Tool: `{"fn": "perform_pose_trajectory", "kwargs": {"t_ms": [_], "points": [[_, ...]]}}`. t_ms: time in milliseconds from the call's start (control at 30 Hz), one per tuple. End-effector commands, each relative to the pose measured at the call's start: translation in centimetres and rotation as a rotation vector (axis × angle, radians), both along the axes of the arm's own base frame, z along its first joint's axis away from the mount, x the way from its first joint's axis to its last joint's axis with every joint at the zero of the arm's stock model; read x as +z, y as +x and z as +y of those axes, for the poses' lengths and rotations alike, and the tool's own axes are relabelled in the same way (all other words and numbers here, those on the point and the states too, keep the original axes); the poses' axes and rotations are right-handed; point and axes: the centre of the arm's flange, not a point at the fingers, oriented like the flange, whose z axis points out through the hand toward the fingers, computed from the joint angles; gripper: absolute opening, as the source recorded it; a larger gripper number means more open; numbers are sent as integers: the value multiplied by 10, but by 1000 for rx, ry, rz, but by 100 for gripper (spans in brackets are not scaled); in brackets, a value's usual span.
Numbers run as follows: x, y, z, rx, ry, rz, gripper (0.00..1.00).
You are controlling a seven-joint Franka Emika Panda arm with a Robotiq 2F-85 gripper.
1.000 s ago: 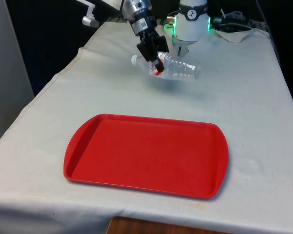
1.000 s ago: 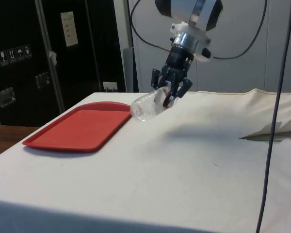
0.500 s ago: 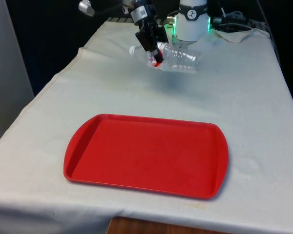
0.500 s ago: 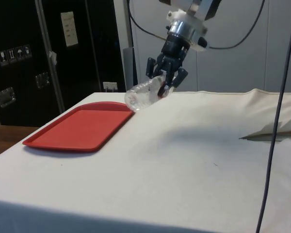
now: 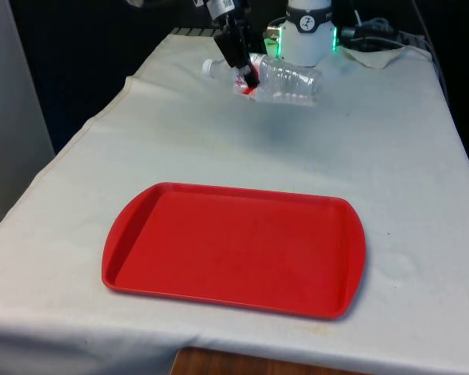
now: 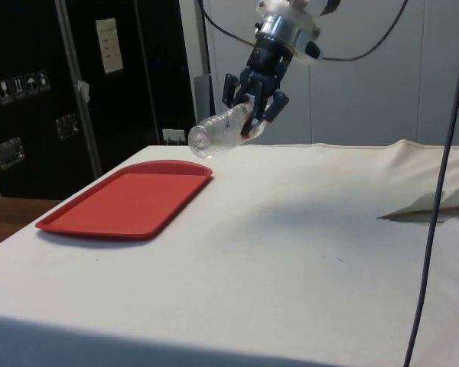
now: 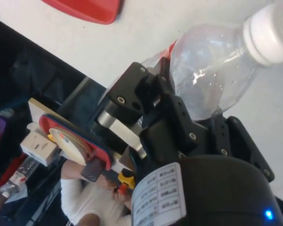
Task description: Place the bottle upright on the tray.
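Bottle sideways in raised gripper

My arm reaches down from above and slants toward the front view's right, the wrist tilted so that my gripper points down and forward at an angle. In the side view the gripper hangs high above the surface, touching nothing below it. My fingers are closed on the bottle near its neck, holding it almost level in the air, its capped end toward the front view's left.
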Motion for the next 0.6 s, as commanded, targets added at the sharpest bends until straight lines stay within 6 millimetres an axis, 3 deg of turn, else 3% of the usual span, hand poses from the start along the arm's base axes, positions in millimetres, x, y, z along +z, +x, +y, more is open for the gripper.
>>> {"fn": "perform_pose_trajectory", "kwargs": {"t_ms": [0,567], "points": [[2,1,0,1,-3,-2,3],[32,18,0,27,-64,-11,3]]}}
